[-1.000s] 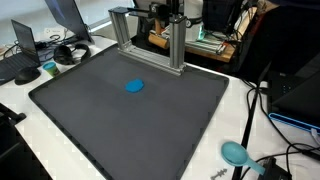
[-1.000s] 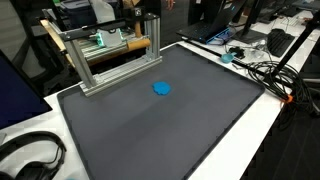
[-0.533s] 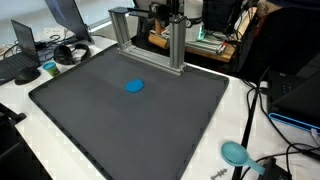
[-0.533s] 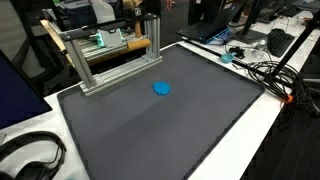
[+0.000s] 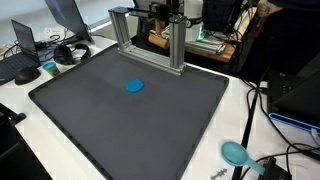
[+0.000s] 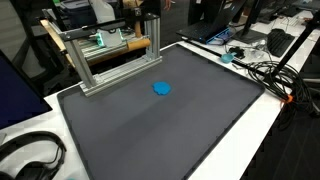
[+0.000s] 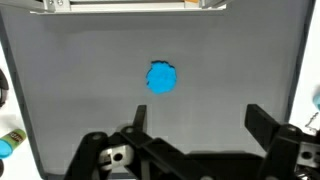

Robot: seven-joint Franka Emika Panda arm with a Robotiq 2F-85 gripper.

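A small round blue object lies on the dark grey mat; both exterior views show the blue object near the mat's middle, toward the metal frame. In the wrist view my gripper hangs high above the mat with its two fingers spread wide and nothing between them. The blue object sits ahead of the fingertips, a little left of centre. Neither exterior view shows the gripper.
An aluminium frame stands at the mat's far edge. Headphones, laptops, cables and a teal scoop with a handle surround the mat on the white table.
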